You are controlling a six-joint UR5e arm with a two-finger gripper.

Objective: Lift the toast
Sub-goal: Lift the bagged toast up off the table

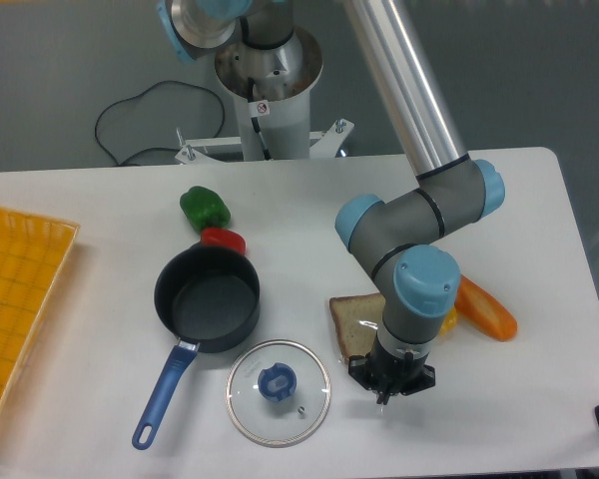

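The toast (pixel 353 325), a brown squarish slice in a clear bag, lies just right of the glass lid, and its right side runs under my wrist. My gripper (pixel 385 393) points down at the slice's near right corner. Its fingers are drawn together into a single dark tip, just off the slice's near edge. The fingertips are in plain view, with nothing between them.
A dark pot with a blue handle (pixel 208 299) stands left of the toast, and a glass lid (pixel 279 391) lies in front of it. A green pepper (pixel 204 207) and a red item (pixel 223 239) sit behind the pot. An orange loaf (pixel 485 309) is to the right. A yellow tray (pixel 15 309) is at the left edge.
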